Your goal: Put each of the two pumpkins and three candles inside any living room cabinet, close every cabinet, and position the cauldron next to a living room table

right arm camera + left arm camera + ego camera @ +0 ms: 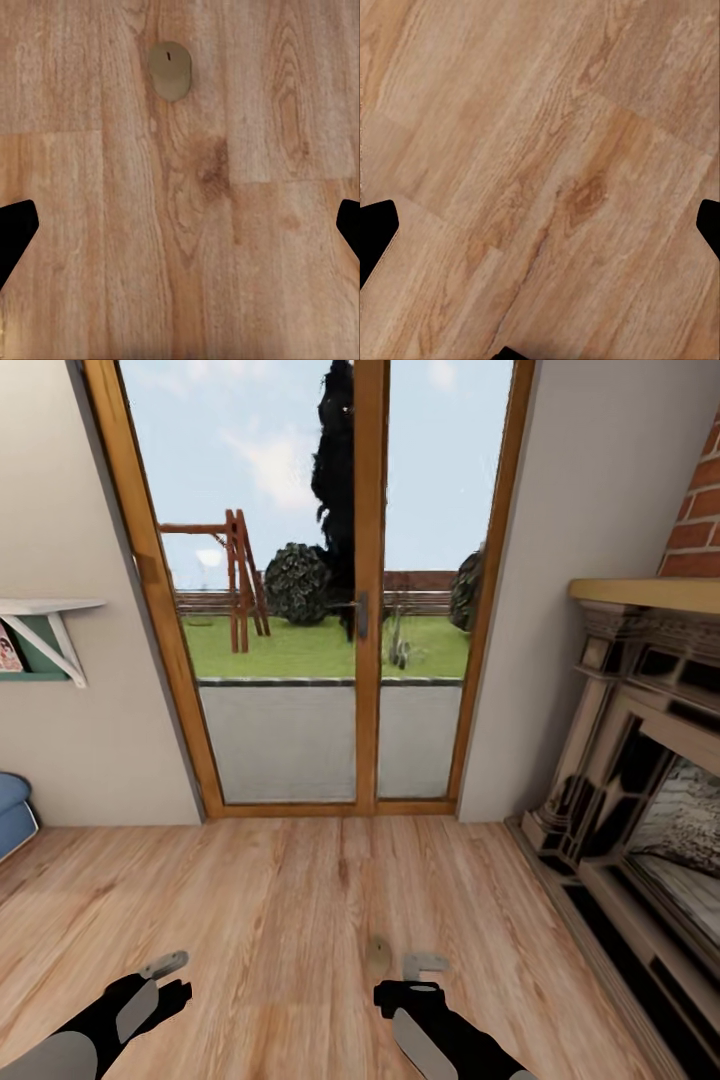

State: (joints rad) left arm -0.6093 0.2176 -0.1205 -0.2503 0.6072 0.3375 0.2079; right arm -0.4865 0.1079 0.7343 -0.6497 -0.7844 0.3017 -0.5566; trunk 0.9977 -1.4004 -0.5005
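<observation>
right gripper (415,972) above candle (378,957)

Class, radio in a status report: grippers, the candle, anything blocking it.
Left gripper and right gripper open, empty. One candle upright on the wood floor, just ahead of the right gripper, untouched. Nothing blocking it.

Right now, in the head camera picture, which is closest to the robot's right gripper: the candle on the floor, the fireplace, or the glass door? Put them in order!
From the right gripper:
1. Candle, on the floor just beside it, towards the left.
2. Fireplace, along the wall on the right side.
3. Glass door, straight ahead at the far wall.
</observation>
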